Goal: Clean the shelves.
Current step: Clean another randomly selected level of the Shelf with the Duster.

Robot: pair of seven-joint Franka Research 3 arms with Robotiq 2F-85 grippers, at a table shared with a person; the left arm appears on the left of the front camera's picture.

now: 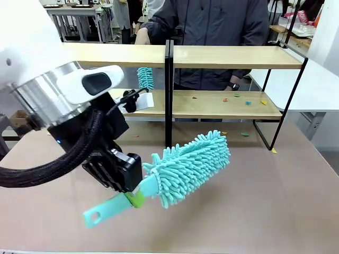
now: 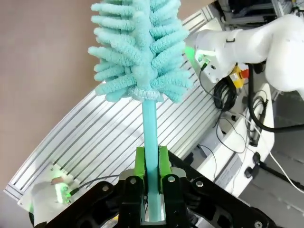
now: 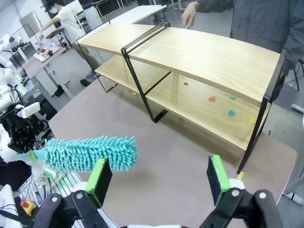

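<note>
Holding the duster in front of the shelves

Left gripper (image 1: pixel 132 197): jaws closed tight on the flat turquoise handle (image 1: pixel 106 209) of a fluffy turquoise duster (image 1: pixel 188 166). In the left wrist view the green pads (image 2: pixel 139 164) press the handle from both sides, and the duster head (image 2: pixel 137 52) points straight away from the fingers. The duster is held off the brown table (image 1: pixel 275 206), tilted, with the head up and to the right and the handle's loop end down and to the left.

Right gripper (image 3: pixel 159 172): jaws wide apart with nothing between them, hanging above the near part of the table and looking toward the shelves (image 3: pixel 199 52).

The shelves (image 1: pixel 228 56) stand across the far side of the table, two light wooden boards in a thin black frame with a centre post. The duster head is well short of them. Small coloured scraps (image 1: pixel 247 102) lie on the lower board's right section, and a few more lie on the table just in front of it.

A person (image 1: pixel 212 21) stands behind the shelves, with one hand (image 1: pixel 141 36) at the top board left of the post. A second turquoise duster (image 1: pixel 145 78) shows just below that board. What holds it cannot be told.
</note>
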